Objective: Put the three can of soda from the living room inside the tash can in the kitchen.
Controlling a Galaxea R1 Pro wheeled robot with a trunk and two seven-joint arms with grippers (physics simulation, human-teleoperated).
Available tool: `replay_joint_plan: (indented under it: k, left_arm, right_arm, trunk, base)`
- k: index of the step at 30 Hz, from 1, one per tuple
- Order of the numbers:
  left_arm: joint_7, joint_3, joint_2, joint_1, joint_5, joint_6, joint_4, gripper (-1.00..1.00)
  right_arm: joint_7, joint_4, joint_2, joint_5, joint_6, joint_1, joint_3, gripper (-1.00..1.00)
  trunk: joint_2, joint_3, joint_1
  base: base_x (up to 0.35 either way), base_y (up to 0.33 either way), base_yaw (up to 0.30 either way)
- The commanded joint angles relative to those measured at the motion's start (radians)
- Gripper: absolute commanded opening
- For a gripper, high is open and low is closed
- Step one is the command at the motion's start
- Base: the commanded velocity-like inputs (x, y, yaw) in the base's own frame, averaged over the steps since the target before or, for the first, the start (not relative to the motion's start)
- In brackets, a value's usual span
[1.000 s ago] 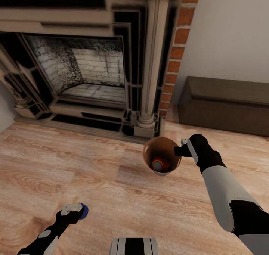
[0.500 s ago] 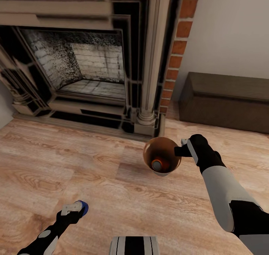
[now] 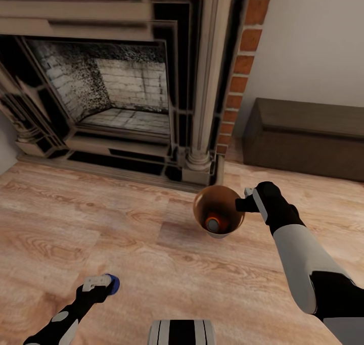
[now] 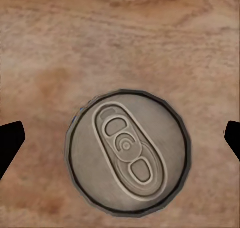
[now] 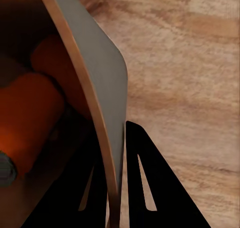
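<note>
Bucket held by the fireplace (image 3: 121,82)
Your right claw (image 3: 246,199) pinches the bucket (image 3: 219,209) wall, a can (image 3: 213,222) inside; your spread left claw (image 3: 97,282) hovers over another can (image 4: 128,152) on the floor (image 3: 151,249).

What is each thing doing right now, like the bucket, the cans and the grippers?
Trash can: held off the floor, tilted, right gripper shut on its rim.
Orange can: lying inside the trash can.
Blue can: between the left gripper's fingers; contact unclear.
Fireplace: unlit.
</note>
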Motion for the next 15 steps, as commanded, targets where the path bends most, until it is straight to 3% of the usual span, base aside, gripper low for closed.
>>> replay_joint_plan:
  k: [1,15]
  left_arm:
    - [0.0,0.0,0.0,0.0,0.0,0.0,0.0,1.0]
    - [0.0,0.001,0.0,0.0,0.0,0.0,0.0,1.0]
  right_arm:
    - [0.007,0.0,0.0,-0.021,0.0,0.0,-0.001,-1.0]
    - [0.007,0.0,-0.001,-0.02,0.0,0.0,-0.003,-1.0]
  trunk:
    - [0.0,0.0,0.0]
    - [0.0,0.0,0.0]
  base:
    - [0.152,0.028,0.0]
    - [0.024,0.004,0.0]
